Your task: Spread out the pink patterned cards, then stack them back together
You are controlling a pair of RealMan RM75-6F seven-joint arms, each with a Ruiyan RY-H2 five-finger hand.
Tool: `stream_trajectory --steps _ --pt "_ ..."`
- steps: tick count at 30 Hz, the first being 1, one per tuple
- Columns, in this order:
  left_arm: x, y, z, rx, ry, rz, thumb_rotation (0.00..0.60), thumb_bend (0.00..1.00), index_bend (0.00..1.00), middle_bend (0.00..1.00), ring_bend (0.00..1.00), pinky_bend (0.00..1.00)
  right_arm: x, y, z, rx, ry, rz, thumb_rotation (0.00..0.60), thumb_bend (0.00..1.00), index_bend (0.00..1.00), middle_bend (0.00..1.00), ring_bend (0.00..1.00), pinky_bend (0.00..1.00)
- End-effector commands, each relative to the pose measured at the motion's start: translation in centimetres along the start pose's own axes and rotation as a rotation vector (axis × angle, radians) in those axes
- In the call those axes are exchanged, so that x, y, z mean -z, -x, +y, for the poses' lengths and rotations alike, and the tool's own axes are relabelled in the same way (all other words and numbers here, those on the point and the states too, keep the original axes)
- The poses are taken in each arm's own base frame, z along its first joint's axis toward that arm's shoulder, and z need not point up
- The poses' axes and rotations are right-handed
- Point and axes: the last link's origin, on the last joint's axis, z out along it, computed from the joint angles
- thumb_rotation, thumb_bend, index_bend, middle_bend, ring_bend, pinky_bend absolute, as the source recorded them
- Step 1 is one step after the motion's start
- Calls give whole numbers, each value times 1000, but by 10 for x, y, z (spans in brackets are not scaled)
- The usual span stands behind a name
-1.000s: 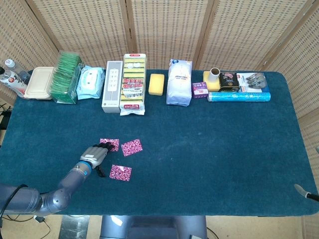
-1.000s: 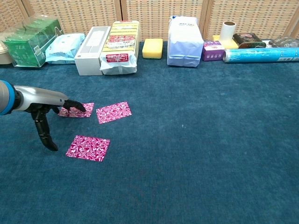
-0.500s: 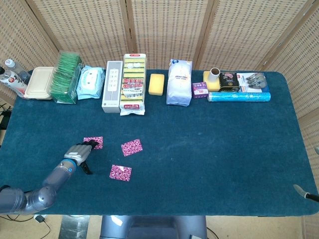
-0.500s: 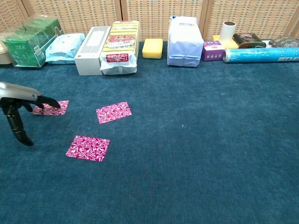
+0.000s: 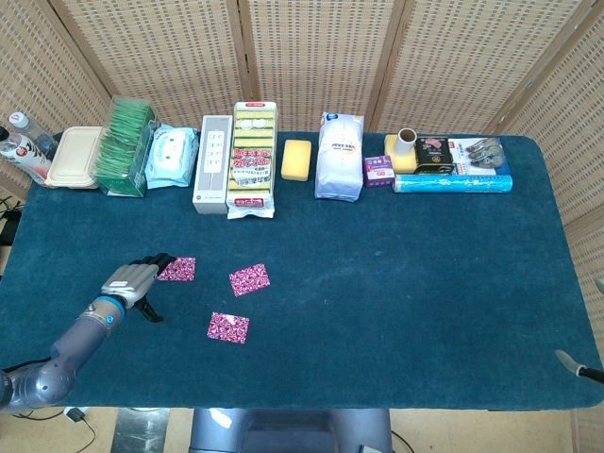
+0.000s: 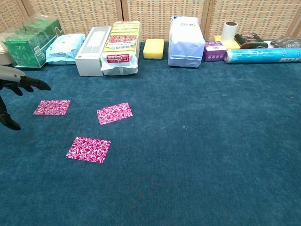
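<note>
Table [image 5: 396,283]: broad rectangle with rounded corners, covered in dark teal cloth of short felt-like nap; a soft matte ground on which flat cards lie level
Back row: boxes, packets, a white pouch [image 5: 339,157], a yellow sponge [image 5: 297,159] and a blue roll [image 5: 451,183] lined along the far edge, well apart from the cards, apparently parked there to keep the working area free
Left hand [image 5: 132,281]: grey metal with black fingertips, fingers spread, holding nothing; in the chest view it sits raised above the cloth at the frame's left edge, just beside the left card and not pressing on it
Right hand: only a dark sliver at the table's near right corner; its state cannot be told
Left card [image 6: 51,107]: thin flat rectangle, glossy pink with white swirl print, lying alone
Middle card [image 6: 114,113]: same pattern, slightly skewed, near the others but touching none
Near card [image 6: 88,149]: same pattern, closest to the robot
Stage, as judged: three cards lie separated in a loose triangle, so the spreading looks done; gathering not yet begun
</note>
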Motion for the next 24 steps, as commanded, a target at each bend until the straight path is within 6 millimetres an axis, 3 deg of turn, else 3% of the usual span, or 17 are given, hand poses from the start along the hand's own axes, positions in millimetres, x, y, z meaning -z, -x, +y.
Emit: stream_trajectory --steps 1,10,24 --pt "-1 -2 -1 -10 10 64 600 71 0 0 0 71 0 0 0 0 0 -1 600 4 77 0 0 0" --pt "-4 6 -1 -12 33 173 600 99 0 0 0 71 0 1 -1 2 -3 -7 600 2 77 0 0 0" --pt "-23 13 -15 58 -96 249 600 165 14 0 0 71 0 3 -2 -1 -13 -19 600 2 77 0 0 0"
